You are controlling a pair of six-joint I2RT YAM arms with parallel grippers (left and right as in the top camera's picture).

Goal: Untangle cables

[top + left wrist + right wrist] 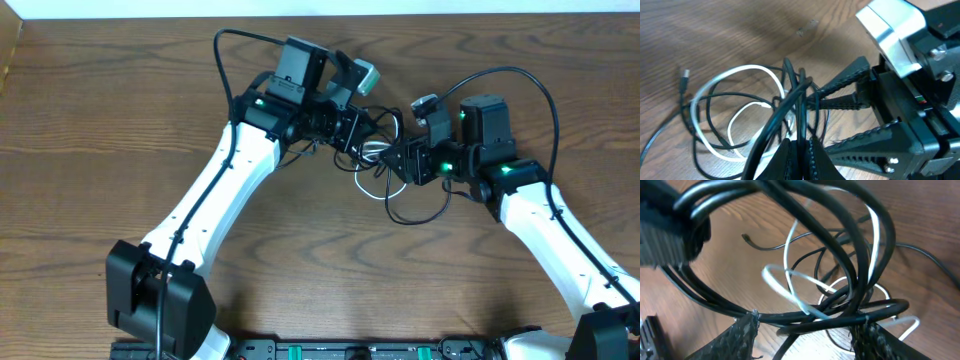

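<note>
- The left gripper [799,146] is closed, and several strands of the black cable [799,112] are pinched between its fingertips, from which they rise as a tight bundle.
- The right gripper [809,322] is seen with its fingers held apart; black strands are draped across the gap at the tips, and a bend of the white cable [772,276] is hung just behind them.
- The two grippers are brought tip toward tip, with the tangle kept between them.
- Just past the left fingertips, the white cable hangs in loops above the table [740,25] and is crossed by thin black loops.
- Farther out, a small plug end [685,76] is seen hanging above the wood.
</note>
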